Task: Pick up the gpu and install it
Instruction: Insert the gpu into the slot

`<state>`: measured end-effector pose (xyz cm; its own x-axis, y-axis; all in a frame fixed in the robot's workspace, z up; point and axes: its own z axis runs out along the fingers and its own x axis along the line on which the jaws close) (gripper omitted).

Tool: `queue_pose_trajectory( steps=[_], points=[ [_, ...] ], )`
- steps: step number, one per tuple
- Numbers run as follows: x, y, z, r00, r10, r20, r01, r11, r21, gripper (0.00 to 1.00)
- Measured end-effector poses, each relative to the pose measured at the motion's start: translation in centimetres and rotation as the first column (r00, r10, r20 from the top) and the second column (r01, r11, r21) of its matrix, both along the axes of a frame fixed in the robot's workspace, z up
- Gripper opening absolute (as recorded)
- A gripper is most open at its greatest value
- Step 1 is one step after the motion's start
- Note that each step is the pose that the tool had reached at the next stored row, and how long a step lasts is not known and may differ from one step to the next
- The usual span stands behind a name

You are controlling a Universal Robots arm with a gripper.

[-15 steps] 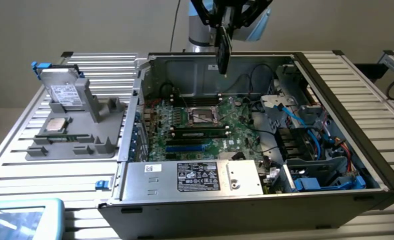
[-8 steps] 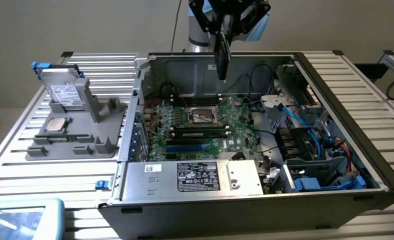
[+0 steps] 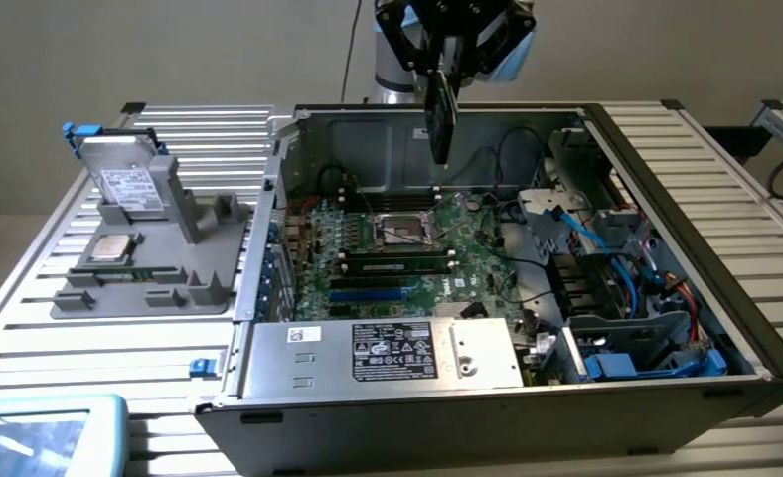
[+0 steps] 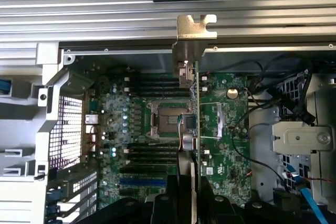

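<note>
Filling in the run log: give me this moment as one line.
pincer: shut on gpu | gpu: upright, edge-down, above motherboard | case: open | install: not done

No text can be read anywhere. Black-and-white label (image 3: 391,350) on the silver power supply (image 3: 275,368), well below the jaws of the gripper (image 3: 442,68) at the near case edge: print too small. Small white sticker (image 3: 305,334) just beside that label: unreadable. White label (image 3: 129,184) on the hard drive (image 3: 124,159), well apart from the jaws to the exterior view's left: illegible. White logo-like marks (image 4: 220,170) on the motherboard (image 4: 231,129), near the jaws: can't make out. gpu (image 3: 439,119) between the jaws: edge-on, nothing readable.
</note>
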<state>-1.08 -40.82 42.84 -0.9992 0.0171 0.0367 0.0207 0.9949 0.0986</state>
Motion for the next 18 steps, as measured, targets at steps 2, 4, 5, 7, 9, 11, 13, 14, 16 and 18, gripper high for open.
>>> queue_pose_trajectory(
  steps=[2,4,5,7,9,11,13,14,16,18],
  points=[
    [0.00,0.00,-0.03,0.9998,0.018,0.0002,-0.018,0.9998,0.0003,0.27],
    [0.00,0.00,-0.04,0.9986,0.054,0.0001,-0.054,0.9986,0.0011,0.27],
    [0.00,0.00,-0.04,0.9974,0.071,0.0001,-0.071,0.9974,0.0018,0.27],
    [0.00,0.00,-0.05,0.9941,0.108,0.0002,-0.108,0.9941,0.0034,0.27],
    [0.00,0.00,-0.06,0.9896,0.144,0.0005,-0.144,0.9895,0.0055,0.27],
    [0.00,0.00,-0.07,0.9837,0.180,0.0010,-0.180,0.9837,0.0084,0.27],
    [0.00,0.00,-0.09,0.9764,0.216,0.0021,-0.216,0.9763,0.0137,0.27],
    [0.00,0.00,-0.09,0.9724,0.233,0.0027,-0.233,0.9722,0.0164,0.27],
    [0.00,0.00,-0.09,0.9633,0.268,0.0040,-0.268,0.9631,0.0216,0.27],
    [0.00,0.00,-0.09,0.9530,0.303,0.0057,-0.303,0.9527,0.0271,0.27]
  ],
)
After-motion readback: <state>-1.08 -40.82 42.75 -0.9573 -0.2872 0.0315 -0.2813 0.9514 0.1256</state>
